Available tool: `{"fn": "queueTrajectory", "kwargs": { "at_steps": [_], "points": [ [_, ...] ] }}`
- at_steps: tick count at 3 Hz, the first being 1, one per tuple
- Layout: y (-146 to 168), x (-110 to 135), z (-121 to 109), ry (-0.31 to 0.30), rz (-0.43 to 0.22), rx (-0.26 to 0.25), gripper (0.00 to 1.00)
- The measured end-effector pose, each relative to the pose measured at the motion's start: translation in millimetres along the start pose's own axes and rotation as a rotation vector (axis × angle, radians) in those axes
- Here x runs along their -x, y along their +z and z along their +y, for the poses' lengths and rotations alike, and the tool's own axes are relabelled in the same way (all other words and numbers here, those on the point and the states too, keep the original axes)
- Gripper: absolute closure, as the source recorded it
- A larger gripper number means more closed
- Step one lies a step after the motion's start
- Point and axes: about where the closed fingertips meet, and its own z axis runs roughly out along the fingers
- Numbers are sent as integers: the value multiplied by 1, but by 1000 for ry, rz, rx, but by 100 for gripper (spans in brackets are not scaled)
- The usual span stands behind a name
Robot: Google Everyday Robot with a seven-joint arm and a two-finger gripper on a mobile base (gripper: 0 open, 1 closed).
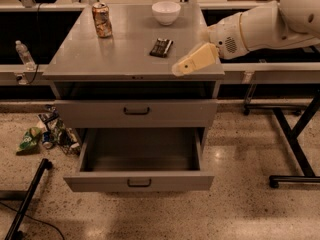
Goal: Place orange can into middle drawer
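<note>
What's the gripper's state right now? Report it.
Gripper: over the cabinet top's front right edge, not holding the orange can, which stands back left.

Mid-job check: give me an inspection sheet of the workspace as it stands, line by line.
Surface: grey cabinet top, bearing three things.
Job's things: orange can upright at the top's back left; middle drawer pulled open, nothing seen inside.
Clutter: white bowl at the back; dark bar lying flat mid-top.
Grippers: gripper over the top's front right edge, apart from the can.
Cables: thin cable on the floor, lower left.
Surroundings: water bottle on the left ledge; snack packets on the floor left; black table legs right.
</note>
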Motion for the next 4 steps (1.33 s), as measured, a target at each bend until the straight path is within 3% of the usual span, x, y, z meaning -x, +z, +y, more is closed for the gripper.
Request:
{"fn": "queueTrajectory", "kwargs": {
  "at_steps": [1, 2, 3, 4],
  "points": [
    [7, 1, -8, 20, -32, -3, 0],
    [21, 5, -9, 14, -50, -42, 0],
    [70, 23, -31, -22, -140, -70, 0],
    [122, 43, -66, -7, -256, -86, 0]
  ]
}}
